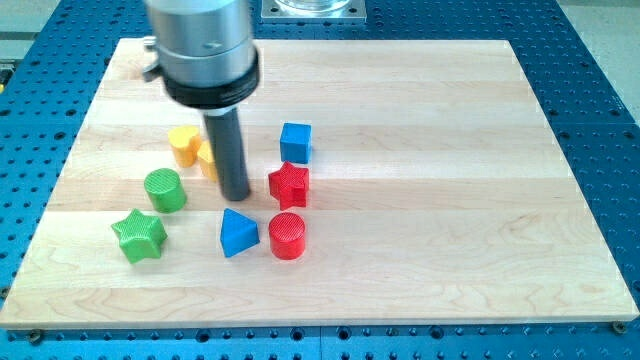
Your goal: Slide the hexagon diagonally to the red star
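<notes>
- One dark rod, plain, with no jaws to open or shut, hanging from a wide grey cylinder at the view's top left.
- Ends at my tip [235, 197], set down on the counter [450, 150] in the middle of the cluster of blocks.
- Just to the tip's left, touching or almost touching the rod: a yellow block [207, 157], largely hidden behind the rod.
- Further left and slightly higher, right against that one: a second yellow block [183, 143], heart-shaped in outline.
- Of the two yellow pieces, the one nearer the rod must be the hexagon; both to the left of the rod, across it from the red star [288, 183].
- Red star just to the right of the tip, near it but apart, at about the same height in the view.
- Above the red star, near it: a blue cube [295, 141].
- Below the tip: a blue triangle [238, 232], with a red cylinder [286, 236] just beside it on the right.
- Left of the tip, beyond the yellow pair and lower: a green cylinder [164, 189].
- Below that, toward the view's bottom left: a green star [138, 235].
- Around the pale wooden counter: a blue perforated base [600, 100].
</notes>
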Robot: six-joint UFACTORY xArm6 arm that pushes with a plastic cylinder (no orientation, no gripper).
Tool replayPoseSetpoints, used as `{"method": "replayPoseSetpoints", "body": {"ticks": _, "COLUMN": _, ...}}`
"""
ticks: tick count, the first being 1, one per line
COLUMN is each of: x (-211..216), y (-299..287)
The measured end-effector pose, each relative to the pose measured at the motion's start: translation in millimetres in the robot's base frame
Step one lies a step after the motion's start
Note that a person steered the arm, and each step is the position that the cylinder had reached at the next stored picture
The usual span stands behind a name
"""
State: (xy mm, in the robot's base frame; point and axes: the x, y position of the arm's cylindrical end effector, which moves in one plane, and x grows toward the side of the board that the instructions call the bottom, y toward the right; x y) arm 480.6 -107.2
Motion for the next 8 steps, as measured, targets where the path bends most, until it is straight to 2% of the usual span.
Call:
{"method": "replayPoseSetpoints", "body": {"ticks": 1, "x": -0.1, "y": -14.7}}
{"method": "replayPoseSetpoints", "body": {"ticks": 4, "x": -36.4, "y": -16.0}}
{"method": "replayPoseSetpoints", "body": {"ticks": 6, "x": -47.4, "y": -1.7}}
{"method": "replayPoseSetpoints", "body": {"ticks": 8, "x": -96.0, "y": 42.4}}
